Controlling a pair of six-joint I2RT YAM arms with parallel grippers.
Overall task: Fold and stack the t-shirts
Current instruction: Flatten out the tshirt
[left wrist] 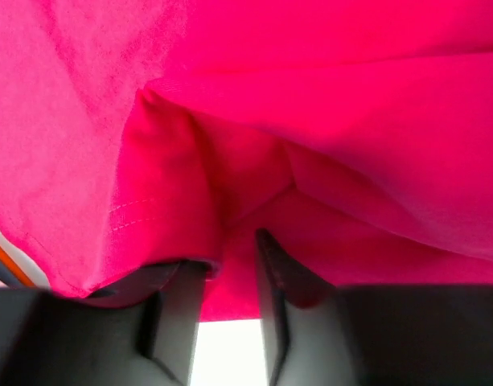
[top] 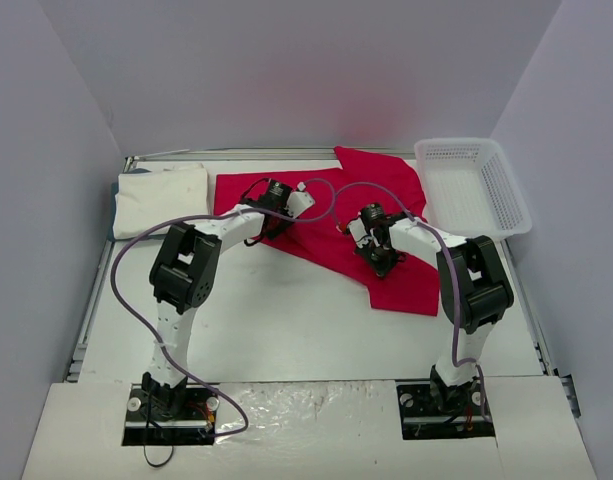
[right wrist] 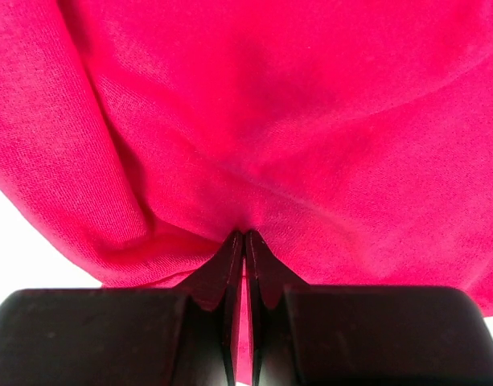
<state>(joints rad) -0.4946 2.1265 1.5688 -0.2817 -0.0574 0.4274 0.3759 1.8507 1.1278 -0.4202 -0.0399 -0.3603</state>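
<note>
Bases of both arms sit at the near edge of the bench [top: 306,335], and both arms reach forward to its middle. There the red t-shirt [top: 326,242] lies spread and rumpled, running from the centre towards the far edge, with one corner trailing nearer on the right side.

The right gripper [right wrist: 244,237] is down on the right part of this shirt. Its jaws are pressed together, with a sliver of red cloth pinched between the tips and fabric bunching up around them. The left gripper [left wrist: 228,253] is at the left part of the same shirt. Its jaws stand apart with a clear gap, white bench showing between them lower down. A hemmed fold of red cloth drapes over the left finger [left wrist: 186,297] and across the tips, not clamped.

Further back, the white t-shirt [top: 161,200] lies as a folded rectangle in the far left corner, just beside the red one. A white mesh basket [top: 514,212] sits at the far right corner, overhanging the right edge.
</note>
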